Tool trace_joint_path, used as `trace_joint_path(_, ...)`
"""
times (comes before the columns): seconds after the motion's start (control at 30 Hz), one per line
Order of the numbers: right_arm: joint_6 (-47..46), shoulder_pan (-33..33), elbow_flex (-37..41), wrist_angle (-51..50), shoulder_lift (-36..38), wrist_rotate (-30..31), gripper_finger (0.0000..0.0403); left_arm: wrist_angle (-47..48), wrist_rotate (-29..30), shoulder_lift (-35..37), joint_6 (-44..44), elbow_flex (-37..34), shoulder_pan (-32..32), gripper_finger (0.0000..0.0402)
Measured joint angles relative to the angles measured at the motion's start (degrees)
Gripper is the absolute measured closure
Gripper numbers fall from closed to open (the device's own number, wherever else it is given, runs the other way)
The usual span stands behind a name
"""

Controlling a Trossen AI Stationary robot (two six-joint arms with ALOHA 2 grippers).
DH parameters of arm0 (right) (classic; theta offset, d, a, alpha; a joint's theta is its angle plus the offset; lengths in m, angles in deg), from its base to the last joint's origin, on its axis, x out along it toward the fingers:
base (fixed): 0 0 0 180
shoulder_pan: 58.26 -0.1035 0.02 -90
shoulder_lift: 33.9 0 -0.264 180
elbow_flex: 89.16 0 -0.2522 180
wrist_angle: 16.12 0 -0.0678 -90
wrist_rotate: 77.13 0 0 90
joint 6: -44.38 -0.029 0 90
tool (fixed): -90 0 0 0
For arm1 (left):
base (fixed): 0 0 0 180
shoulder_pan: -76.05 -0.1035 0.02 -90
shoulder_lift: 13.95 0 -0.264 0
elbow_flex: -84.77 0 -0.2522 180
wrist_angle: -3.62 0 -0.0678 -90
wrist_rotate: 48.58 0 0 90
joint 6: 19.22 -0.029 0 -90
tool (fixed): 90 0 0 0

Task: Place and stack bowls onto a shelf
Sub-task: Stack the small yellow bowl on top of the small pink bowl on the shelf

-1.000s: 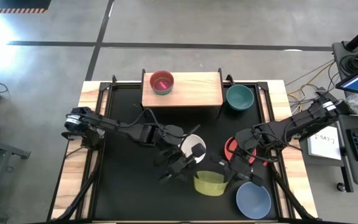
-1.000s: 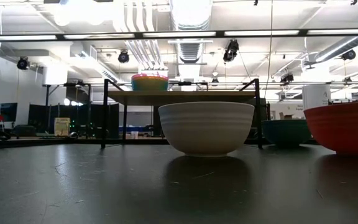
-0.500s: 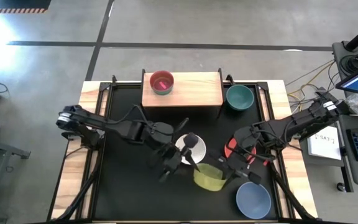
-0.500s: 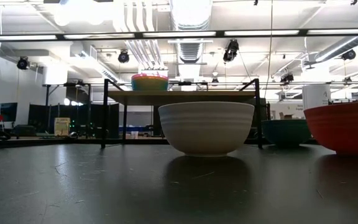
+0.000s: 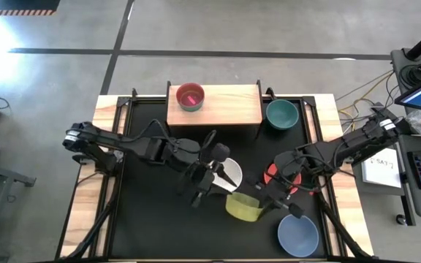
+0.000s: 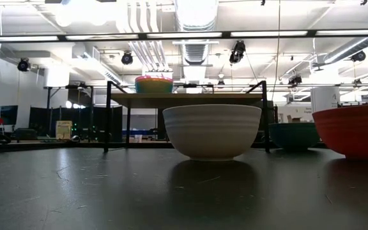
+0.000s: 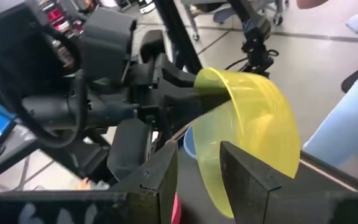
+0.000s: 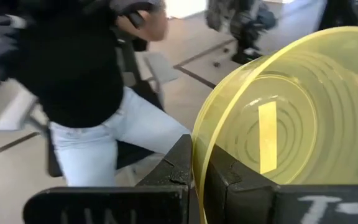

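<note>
Over the last second I see my left pincer (image 5: 212,177) has slid from the near side of the white bowl (image 5: 229,174) across its rim, fingers spread and gripping nothing. My right pincer (image 5: 267,199) stays clamped on the yellow bowl's (image 5: 243,207) rim, tilted off the surface, well short of the shelf (image 5: 221,106), so it isn't shelved yet

High view: overhead, straight down on the whole desk (image 5: 141,241). Low view: desk-top level, facing the room, close to the white bowl (image 6: 212,131) (also seen from above). Both wrist views sit very near the yellow bowl (image 7: 253,134), facing each other across it.
</note>
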Motion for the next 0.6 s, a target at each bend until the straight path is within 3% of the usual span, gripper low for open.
trace_joint_path(0.17, 0.7, 2.5, -1.1, -4.8, 0.0, 4.8, 0.0395, 4.7, 6.8, 3.1, 1.4, 0.0, 1.4, 0.0299)
trace_joint_path(0.33, 4.5, 7.1, -5.5, -13.1, 0.0, 15.4, 0.0395, 10.2, 12.4, 6.5, 6.0, 0.0, 3.5, 0.0299)
trace_joint_path(0.6, 6.9, 19.3, -10.4, -17.5, -3.1, 16.4, 0.0394, 19.6, 15.1, 8.4, 15.0, 0.0, 5.8, 0.0299)
